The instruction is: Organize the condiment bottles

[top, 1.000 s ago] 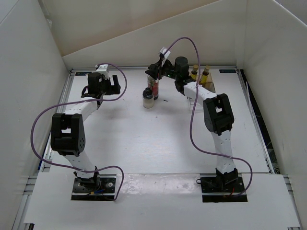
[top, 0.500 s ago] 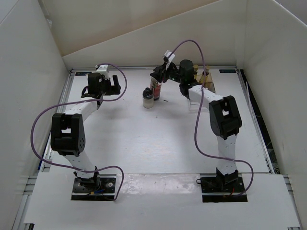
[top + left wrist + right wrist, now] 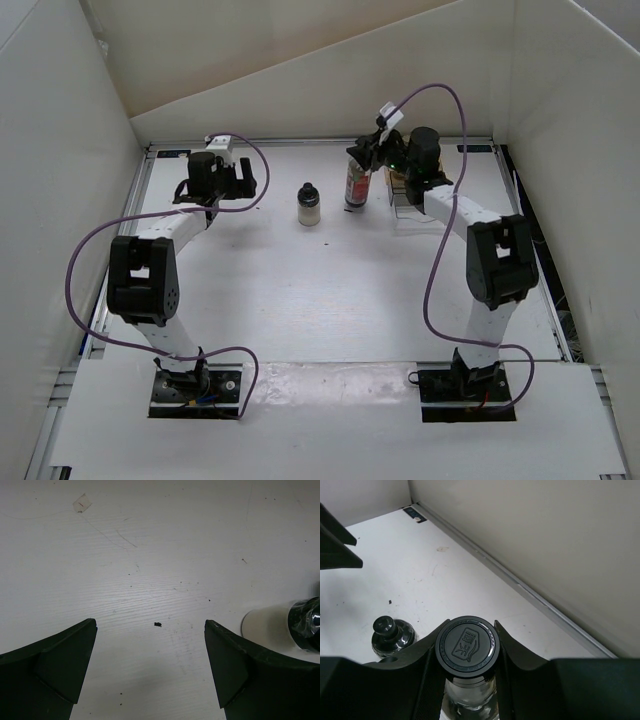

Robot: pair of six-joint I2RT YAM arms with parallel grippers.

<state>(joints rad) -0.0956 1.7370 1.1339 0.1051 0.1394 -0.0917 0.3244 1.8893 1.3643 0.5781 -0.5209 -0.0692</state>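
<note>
**Tall red bottle gripped at the back of the table**

A white table [image 3: 300, 300] sits boxed in by plain white walls, with the two arms bolted at its near edge. From there both arms reach toward the far half.

The left gripper [image 3: 150, 630] hangs over bare tabletop on the left side, its jaws spread wide and holding nothing; only a small black speck [image 3: 158, 624] lies between them. Just off its right finger, the left wrist view catches the squat black-capped jar [image 3: 280, 627] at the frame's edge.

That jar [image 3: 309, 205] stands upright near the middle of the far half, apart from both grippers (the right wrist view shows it left of the held bottle).

Further right and slightly farther back, the right gripper [image 3: 366, 158] is closed around the tall clear bottle [image 3: 354, 190], clamping it just under its round black cap [image 3: 467, 644]. The bottle is roughly upright, its red label showing. Whether its base touches the table cannot be told.

Just beyond, part of the clear rack [image 3: 402, 200] shows beside the right wrist, mostly covered by the arm.
</note>
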